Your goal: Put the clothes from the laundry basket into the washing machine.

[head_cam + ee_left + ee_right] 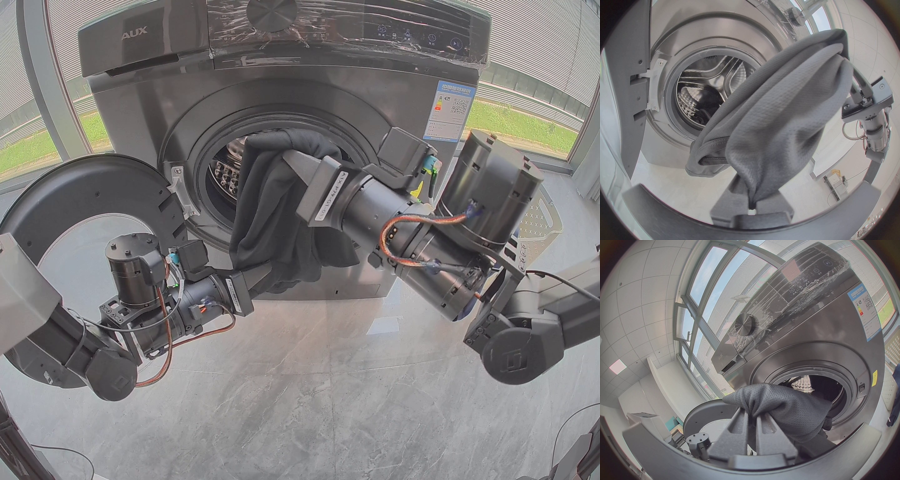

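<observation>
The dark grey mesh-knit garment [269, 212] is hanging w/ its long axis running steeply top to bottom, right across the front of the round drum opening [224, 178] of the grey front-loading washing machine [375, 106] — it is not yet inside. The right gripper [292, 160] is pinching the garment's upper end, fingers pressed together on a fold of cloth. It is sitting level w/ the upper half of the opening, just in front of the rim, and the right arm is stretching out nearly level from the robot's right side. The left gripper [265, 276] is pinching the lower end, fingers closed on a bunched corner. It is sitting low, below the opening and near the machine's bottom front panel, w/ the forearm angling up from the left. So the cloth is spanning btwn the two grippers and sagging in a loose belly. The drum is lying directly beyond the garment from both grippers, and the right one is nearer to it — prob. the one to lead in, w/ the left needing to rise to clear the lower rim. The round dark machine door [81, 187] is standing swung wide open on the robot's left, beside the left arm. A white perforated laundry basket [542, 225] is showing behind the right arm, beside the machine.
</observation>
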